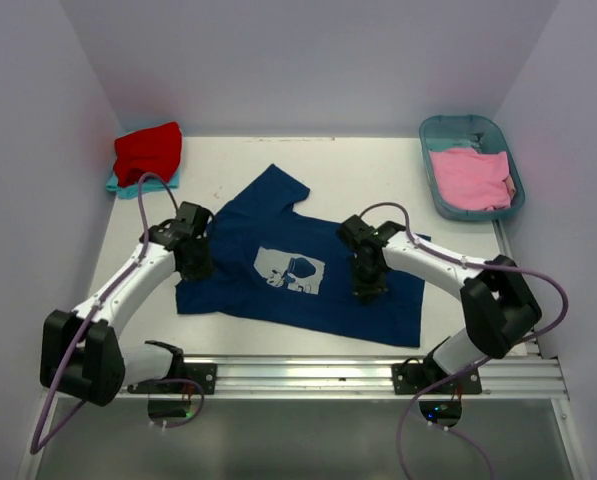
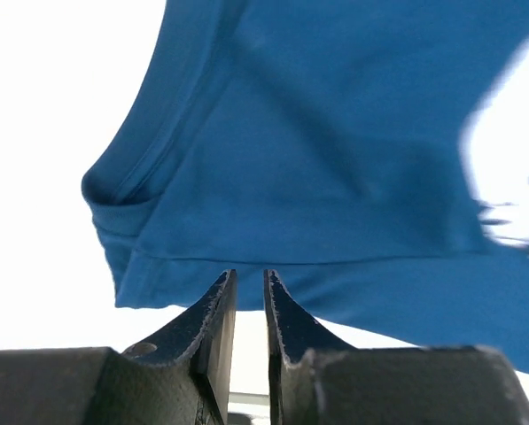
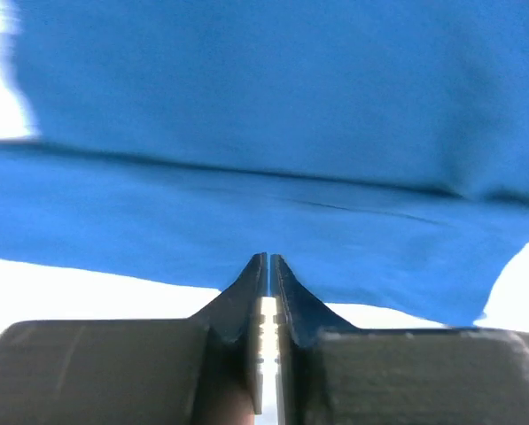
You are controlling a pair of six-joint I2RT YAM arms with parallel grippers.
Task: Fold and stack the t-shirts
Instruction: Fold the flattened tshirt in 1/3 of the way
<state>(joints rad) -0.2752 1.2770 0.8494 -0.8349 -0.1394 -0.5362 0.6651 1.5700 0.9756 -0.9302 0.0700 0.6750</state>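
Observation:
The navy blue t-shirt lies spread flat in the middle of the table, its pale square print facing up. My left gripper hovers over the shirt's left edge. In the left wrist view its jaws stand nearly shut with a narrow gap and nothing between them, at the hem of the shirt. My right gripper is over the shirt's right part. In the right wrist view it is shut and empty, just inside the cloth's near edge.
A folded red t-shirt lies on a teal one at the back left corner. A pink t-shirt lies in the teal tub at the back right. A metal rail runs along the near edge.

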